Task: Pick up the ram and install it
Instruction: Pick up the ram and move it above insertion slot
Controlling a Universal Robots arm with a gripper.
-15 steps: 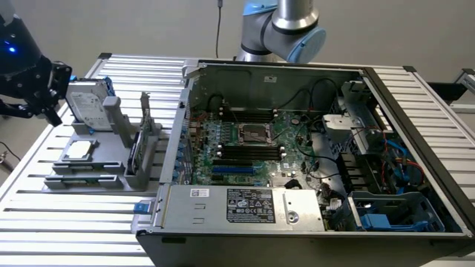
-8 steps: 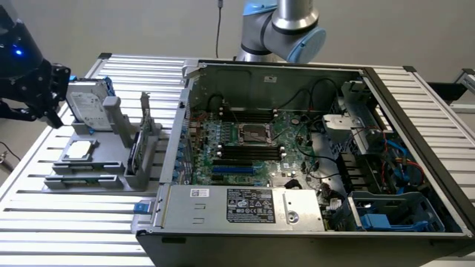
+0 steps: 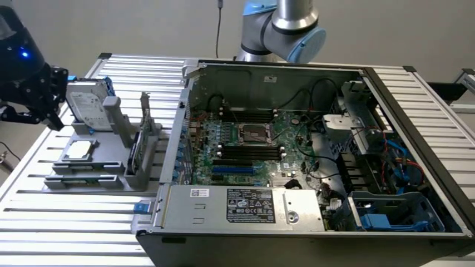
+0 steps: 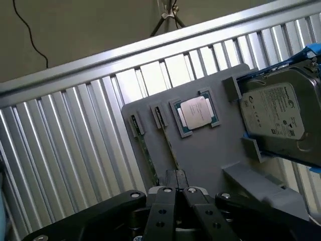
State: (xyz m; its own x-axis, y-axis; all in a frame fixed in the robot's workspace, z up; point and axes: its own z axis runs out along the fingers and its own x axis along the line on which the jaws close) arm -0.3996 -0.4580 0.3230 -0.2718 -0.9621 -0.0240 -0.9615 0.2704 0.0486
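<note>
Above grey plastic tray [image 4: 225, 150]: black gripper [image 4: 175, 175], claw together, empty.
Nearest part: long, thin dark-green ram [image 4: 169, 146], slotted in tray.

The hand [image 4: 175, 175], fingers pressed together, hangs over the grey holder [image 4: 210, 155], apart from it; two memory sticks [image 4: 145, 150] stand on edge in narrow slots side by side, only a slim gap between them; the processor chip [image 4: 196, 113] lies flat and low just beside them; the hard drive [image 4: 276, 113] rises tall beyond the chip, blocking that flank; in the exterior view an upright card [image 3: 144, 130] walls the holder off from the computer case [image 3: 415, 111]; bare tabletop [image 3: 44, 222] lies open toward that view's left; the case stands open upward, though cables [image 3: 319, 94] loop over the board inside.
</note>
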